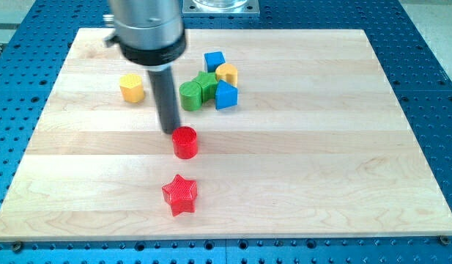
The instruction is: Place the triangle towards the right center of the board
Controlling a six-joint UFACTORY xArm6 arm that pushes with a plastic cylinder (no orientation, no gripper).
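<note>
My tip [169,130], the bare rod end that serves as tool with nothing to open, close or hold, rests on the surface [343,147] just at the upper-left edge of the red cylinder [185,142], well short of the cluster above it. The blue triangle [226,95] sits at that cluster's right edge, touching the green block [195,91] and just below the yellow block [227,72], with a blue cube [214,60] behind. Since the way rightward from the triangle is open, I judge a push from its left side would serve, though the green block stands there.
</note>
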